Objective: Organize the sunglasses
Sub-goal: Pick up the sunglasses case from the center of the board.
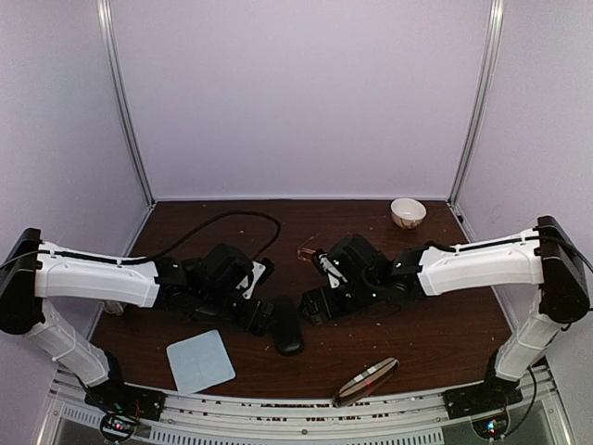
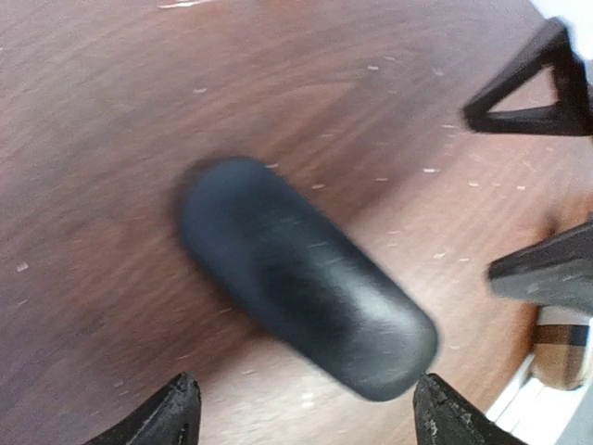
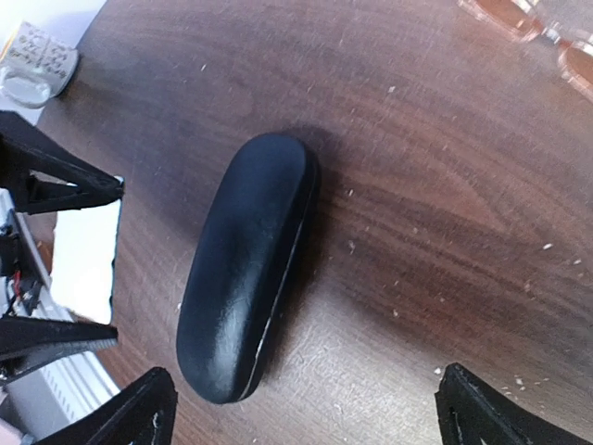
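One pair of reddish wire-framed sunglasses lies on the table behind the grippers, and its lenses show at the top right of the right wrist view. A shut black oblong case lies between the two grippers. My left gripper is open and holds nothing. The case lies just ahead of its fingertips, its near end close to the right one. My right gripper is also open and empty, with the case ahead and to its left.
A light blue cloth lies at the front left. A brown plaid case sits at the table's front edge. A small bowl stands at the back right. A black cable runs across the back left.
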